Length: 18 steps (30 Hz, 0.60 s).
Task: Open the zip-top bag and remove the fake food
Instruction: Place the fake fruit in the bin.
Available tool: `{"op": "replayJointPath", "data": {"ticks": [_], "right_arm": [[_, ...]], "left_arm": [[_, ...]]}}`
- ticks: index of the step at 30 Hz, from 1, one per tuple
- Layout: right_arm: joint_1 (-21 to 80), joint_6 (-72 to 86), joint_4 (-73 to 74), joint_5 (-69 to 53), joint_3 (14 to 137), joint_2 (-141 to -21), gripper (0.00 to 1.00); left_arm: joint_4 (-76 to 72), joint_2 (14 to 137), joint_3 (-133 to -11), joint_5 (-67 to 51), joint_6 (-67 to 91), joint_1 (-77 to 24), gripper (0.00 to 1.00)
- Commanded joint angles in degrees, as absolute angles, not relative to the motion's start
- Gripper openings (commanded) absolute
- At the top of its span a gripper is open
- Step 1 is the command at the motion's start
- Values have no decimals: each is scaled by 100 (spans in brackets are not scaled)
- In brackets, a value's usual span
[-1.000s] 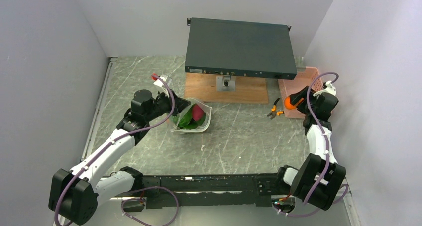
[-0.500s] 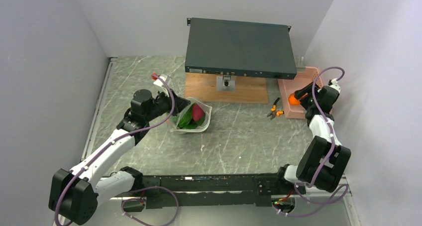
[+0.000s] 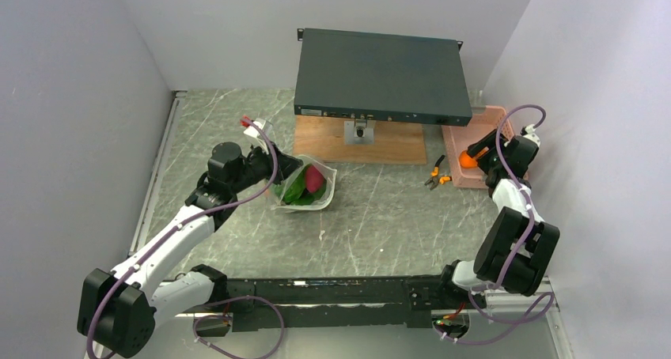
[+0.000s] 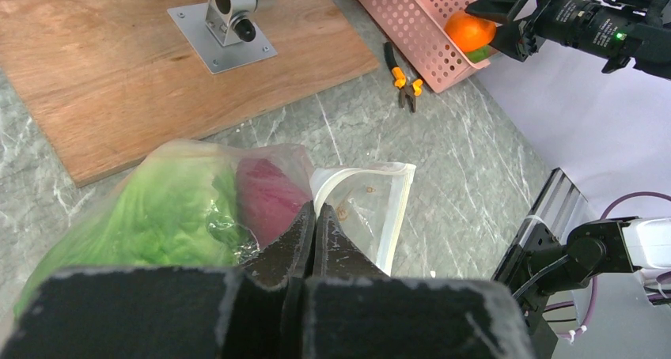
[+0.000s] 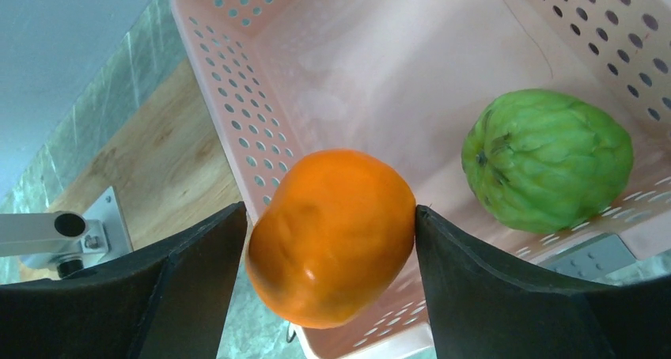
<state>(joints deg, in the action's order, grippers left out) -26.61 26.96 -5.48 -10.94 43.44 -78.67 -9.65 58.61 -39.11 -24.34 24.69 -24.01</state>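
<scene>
The orange [image 5: 328, 244] is gripped between the right gripper [image 5: 328, 217] fingers over the basket [image 5: 237, 98] (a green piece [image 5: 546, 157] lies inside). It should be released low, inside the rim. The bag [image 4: 364, 209], holding lettuce [image 4: 166, 209], is pinched by the closed left gripper [image 4: 314, 217].

Grey marbled tabletop [image 3: 380, 217]; plain pale walls [image 3: 71, 98]; wooden board [image 3: 399, 144] beneath dark flat case [image 3: 380, 74].
</scene>
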Motion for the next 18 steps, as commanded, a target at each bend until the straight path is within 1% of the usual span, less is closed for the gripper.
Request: {"op": "replayJointPath", "data": {"ticks": [1, 6, 12, 18], "right_arm": [[-2685, 2576, -807, -1161, 4506, -7811, 81], [-2688, 2449, -767, -1265, 4474, -7728, 87], [-2688, 1965, -637, -1499, 4463, -7451, 88], [-2686, 1093, -310, -2290, 4349, -6866, 88]], "left_arm": [[-1160, 5697, -3902, -2420, 2421, -2373, 0], [-1173, 5658, -3870, -2425, 2435, -2373, 0], [-1176, 5661, -3859, -2508, 2461, -2373, 0], [-1222, 5670, -3841, -2641, 2465, -2373, 0]]}}
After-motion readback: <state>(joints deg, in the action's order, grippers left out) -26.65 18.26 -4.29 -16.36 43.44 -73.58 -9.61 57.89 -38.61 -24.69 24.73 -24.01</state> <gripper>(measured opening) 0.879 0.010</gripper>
